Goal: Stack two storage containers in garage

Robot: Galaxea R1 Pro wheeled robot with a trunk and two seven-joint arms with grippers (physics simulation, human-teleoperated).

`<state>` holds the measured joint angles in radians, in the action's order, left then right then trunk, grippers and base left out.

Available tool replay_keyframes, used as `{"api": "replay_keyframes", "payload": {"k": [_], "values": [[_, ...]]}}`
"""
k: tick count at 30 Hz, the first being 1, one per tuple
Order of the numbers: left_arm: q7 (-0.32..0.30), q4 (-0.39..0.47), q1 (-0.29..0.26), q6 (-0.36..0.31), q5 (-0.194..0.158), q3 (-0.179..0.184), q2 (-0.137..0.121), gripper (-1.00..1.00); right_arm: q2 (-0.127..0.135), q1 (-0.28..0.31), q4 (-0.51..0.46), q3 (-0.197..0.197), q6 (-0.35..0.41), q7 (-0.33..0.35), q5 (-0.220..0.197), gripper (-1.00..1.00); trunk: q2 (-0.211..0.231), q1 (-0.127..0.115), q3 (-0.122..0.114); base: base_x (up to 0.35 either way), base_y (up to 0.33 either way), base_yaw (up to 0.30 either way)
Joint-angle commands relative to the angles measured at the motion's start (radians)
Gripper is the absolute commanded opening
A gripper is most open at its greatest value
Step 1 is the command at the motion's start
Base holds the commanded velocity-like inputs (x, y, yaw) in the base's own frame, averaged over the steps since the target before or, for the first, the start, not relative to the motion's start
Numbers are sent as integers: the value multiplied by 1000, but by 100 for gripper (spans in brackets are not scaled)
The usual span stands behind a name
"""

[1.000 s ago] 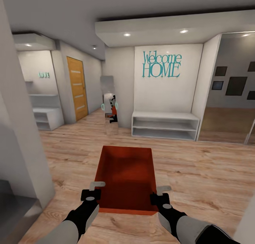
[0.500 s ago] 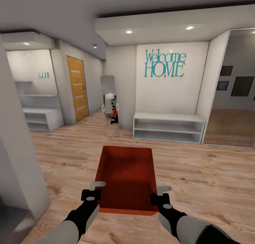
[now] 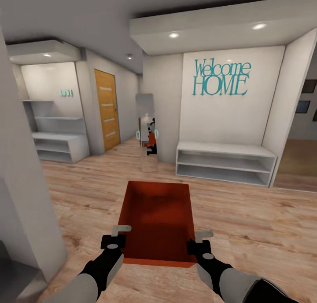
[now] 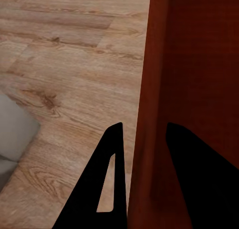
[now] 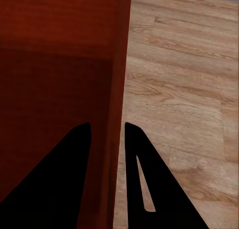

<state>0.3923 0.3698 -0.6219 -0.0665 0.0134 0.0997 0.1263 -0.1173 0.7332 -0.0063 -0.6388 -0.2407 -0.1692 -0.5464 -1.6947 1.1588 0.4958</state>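
One orange-red storage container (image 3: 156, 219) hangs in front of me above a light wood plank floor, open side up and empty. My left gripper (image 3: 119, 233) is shut on its left wall, one black finger (image 4: 102, 189) outside and the other inside the wall (image 4: 149, 114). My right gripper (image 3: 198, 240) is shut on the right wall (image 5: 112, 109) the same way, a finger (image 5: 144, 184) on the outer side. The bin (image 4: 199, 64) (image 5: 55, 54) is level between both hands.
A white low shelf bench (image 3: 225, 162) stands ahead right under a teal "Welcome HOME" sign (image 3: 221, 78). A tall narrow mirror (image 3: 147, 133) stands ahead. An orange wooden door (image 3: 107, 110) and white shelves (image 3: 57, 138) lie at left. A white wall corner (image 3: 24, 197) is close on my left.
The whole view has shifted: the bench, sign and mirror slid rightward and the left wall corner takes less of the picture. The container and both grippers keep their places relative to me.
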Motion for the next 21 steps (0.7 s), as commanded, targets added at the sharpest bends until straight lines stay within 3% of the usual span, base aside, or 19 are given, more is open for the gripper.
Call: {"api": "replay_keyframes", "payload": {"k": [1,2,3,6,8,12,21], "values": [[7,-2,0,-7,-94,-9,4,-100,-1,2,-1,91,-29,-36,-10,-100,-1,0,1,322,0,4],[7,-2,0,-7,-94,-9,4,-100,-1,2,-1,91,-29,-36,-10,-100,-1,0,1,322,0,2],[9,7,1,-6,-5,2,2,-100,1,2,0,-3,-9,-10,-13,-100,-1,1,1,0,0,0],[4,4,1,-6,-26,14,-2,-100,-3,2,3,10,-10,-13,13,-100,-1,1,1,0,0,0],[2,4,1,-6,-22,19,-3,-100,-4,2,4,14,-12,-7,27,-100,-1,1,1,0,0,0],[1,7,0,-6,-6,7,-4,-100,-5,2,5,-19,-15,-3,-20,-100,-1,1,1,0,0,0],[2,9,-1,-6,-7,10,-3,-100,-5,2,5,-93,-20,-2,-96,-100,-1,1,1,62,0,0]]}}
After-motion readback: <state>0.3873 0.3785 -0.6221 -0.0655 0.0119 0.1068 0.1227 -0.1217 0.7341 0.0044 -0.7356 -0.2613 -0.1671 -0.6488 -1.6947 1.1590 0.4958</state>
